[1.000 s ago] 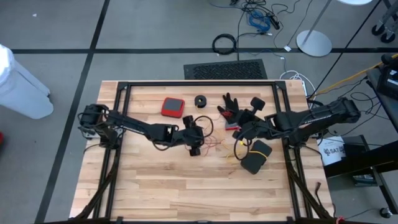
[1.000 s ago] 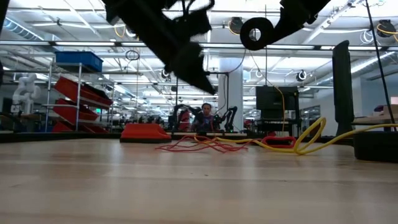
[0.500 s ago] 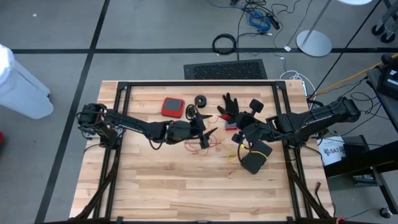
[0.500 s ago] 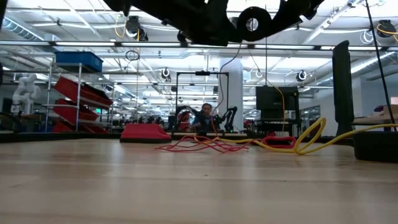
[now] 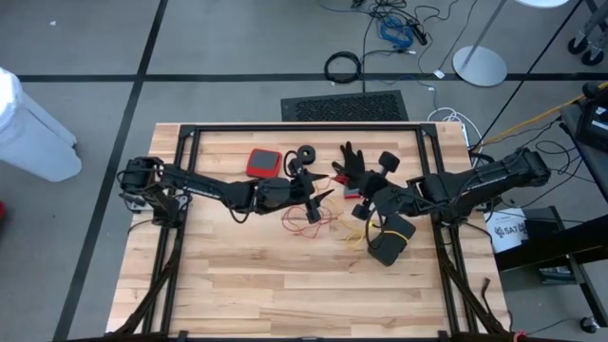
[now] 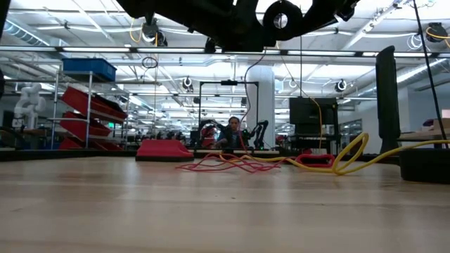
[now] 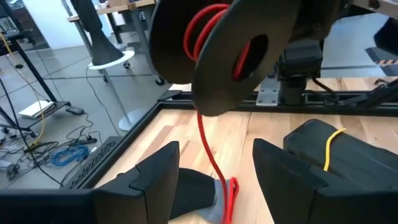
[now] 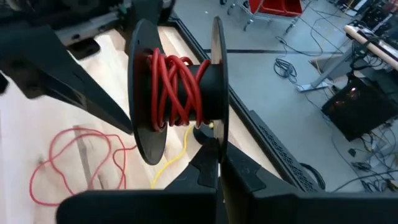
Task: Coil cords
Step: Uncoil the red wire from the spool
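Note:
A black reel (image 8: 180,93), partly wound with the red cord (image 8: 177,87), hangs above the table with my right gripper (image 8: 217,158) shut on it. From the reel the cord (image 7: 208,143) drops to loose loops (image 5: 309,218) on the wood. My left gripper (image 7: 214,168) stands open and nearly level just in front of the reel (image 5: 390,161); the hanging cord shows between its fingers, and I see no touch. The yellow cord (image 5: 366,228) lies slack by a black pouch (image 5: 391,237). A second black reel (image 5: 306,154) sits near the far edge. My right gripper pinches the rim of one flange of the reel (image 8: 216,140) between its two shut fingers, which come from the table's right side, slanting slightly down. The reel is lifted clear of the table with its axle roughly level. The red cord trails slack from it.
A red square case (image 5: 264,163) and a black glove (image 5: 351,163) lie near the far edge. A black frame (image 5: 304,126) runs around the table top. The near half of the wooden top (image 5: 285,285) is bare. Cables lie on the floor beyond the table.
My left gripper has risen and tipped from pointing down at the table to nearly level, swinging toward the table's right edge and the held reel. My right gripper has tipped up slightly, and the reel sits a little higher in the low view.

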Controlling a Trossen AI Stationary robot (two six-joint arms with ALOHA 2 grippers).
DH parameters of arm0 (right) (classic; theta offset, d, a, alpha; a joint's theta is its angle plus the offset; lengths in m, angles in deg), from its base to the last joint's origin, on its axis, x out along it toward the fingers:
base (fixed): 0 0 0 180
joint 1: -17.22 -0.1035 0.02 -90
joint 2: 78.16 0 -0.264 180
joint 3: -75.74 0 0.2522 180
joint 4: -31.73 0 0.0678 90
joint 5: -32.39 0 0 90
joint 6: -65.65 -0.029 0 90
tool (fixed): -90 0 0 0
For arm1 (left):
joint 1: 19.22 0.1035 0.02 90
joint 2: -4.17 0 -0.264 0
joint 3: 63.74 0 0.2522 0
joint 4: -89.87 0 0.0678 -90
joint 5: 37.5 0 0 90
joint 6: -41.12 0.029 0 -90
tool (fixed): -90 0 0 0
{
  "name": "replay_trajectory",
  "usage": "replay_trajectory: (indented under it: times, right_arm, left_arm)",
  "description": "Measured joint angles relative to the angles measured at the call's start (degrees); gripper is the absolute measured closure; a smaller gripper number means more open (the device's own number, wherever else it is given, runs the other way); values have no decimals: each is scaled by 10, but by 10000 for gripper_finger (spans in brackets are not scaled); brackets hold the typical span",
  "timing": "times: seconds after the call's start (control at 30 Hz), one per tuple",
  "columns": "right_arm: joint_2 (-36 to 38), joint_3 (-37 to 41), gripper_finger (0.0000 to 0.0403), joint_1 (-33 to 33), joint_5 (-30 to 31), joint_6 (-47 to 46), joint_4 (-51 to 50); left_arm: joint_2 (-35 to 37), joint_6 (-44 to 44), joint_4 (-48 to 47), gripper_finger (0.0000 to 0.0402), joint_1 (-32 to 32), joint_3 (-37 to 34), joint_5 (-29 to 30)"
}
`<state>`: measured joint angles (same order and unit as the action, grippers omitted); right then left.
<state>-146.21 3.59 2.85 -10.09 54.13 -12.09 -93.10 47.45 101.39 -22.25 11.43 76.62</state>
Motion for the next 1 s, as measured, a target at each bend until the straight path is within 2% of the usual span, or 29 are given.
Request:
replay_trajectory:
  times: [0.3, 0.6, 0.83, 1.0]
  right_arm:
    - [-19, 0, 403, 0, -13, 5, 10]
    - [-27, 0, 403, 0, -12, 5, 9]
    - [-27, 0, 403, 0, -13, 4, 6]
    - [-27, 0, 403, 0, -12, 3, -6]
  left_arm:
    - [0, 0, 0, 202, 0, 0, 23]
    - [0, 3, -12, 286, 0, 0, 45]
    - [0, 26, -18, 388, -1, 0, 51]
    - [0, 45, -8, 397, -9, 0, 74]
